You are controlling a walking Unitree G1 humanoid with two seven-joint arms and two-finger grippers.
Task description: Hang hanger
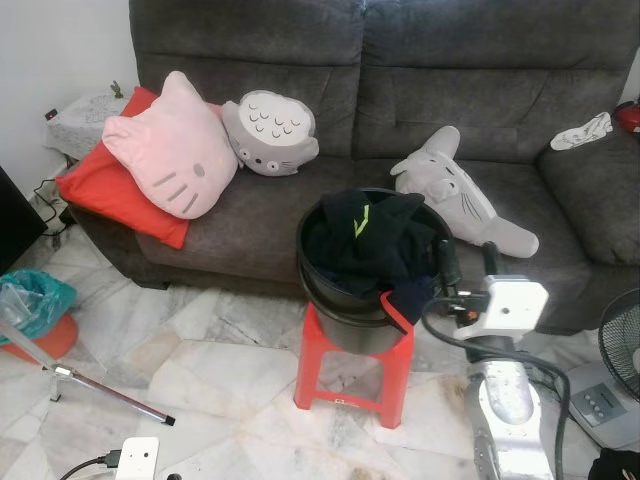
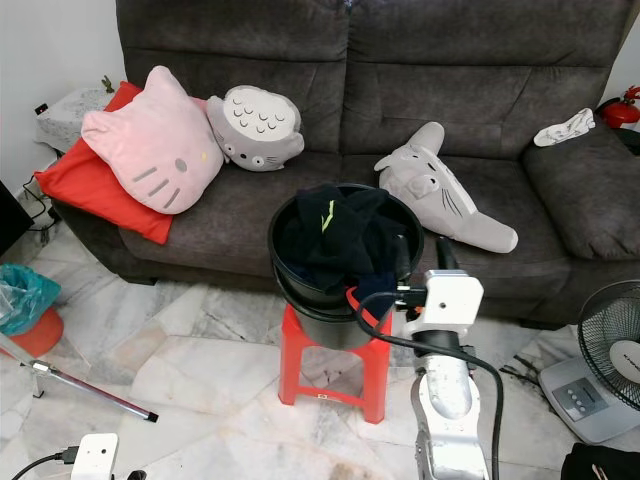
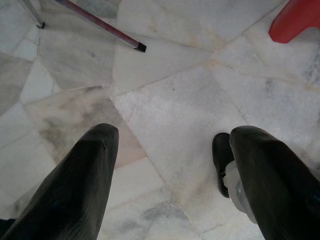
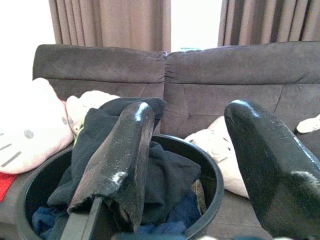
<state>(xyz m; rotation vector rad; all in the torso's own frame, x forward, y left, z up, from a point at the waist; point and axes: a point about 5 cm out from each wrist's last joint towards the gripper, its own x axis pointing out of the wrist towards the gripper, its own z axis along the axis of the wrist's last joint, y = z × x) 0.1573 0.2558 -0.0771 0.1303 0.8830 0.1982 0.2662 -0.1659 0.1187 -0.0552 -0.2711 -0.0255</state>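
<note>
Black round plastic bucket (image 1: 318,292), perched on a small red plastic stool (image 1: 352,368) right in front of the dark grey fabric sofa (image 1: 450,80). Raised that way, probably, to bring its contents within arm's reach without a deep bend. Heaped to the brim with dark crumpled clothes (image 1: 370,240), one with a yellow-green mark, another spilling blue over the near rim.

Right gripper (image 1: 468,262): held at rim height, just beside the bucket on its near right side, pointing across the pile toward the sofa back. Two long black fingers (image 4: 122,155) spread wide, nothing between them. Looks like a stance for reaching into the laundry, not for carrying anything.

Left gripper (image 3: 170,165): hanging low over the pale marble tile floor (image 3: 165,100), fingers parted too, holding nothing. In motion, but out of the working arm's way.

No hanger to be made out for certain. A thin red curved strip (image 1: 396,306) at the bucket's near rim, close to the right gripper; cannot tell whether a hanger, a handle or cloth. Otherwise likely buried in the clothes or elsewhere in the room. No rail or hook for hanging in sight either, so the task seems at its start.
</note>
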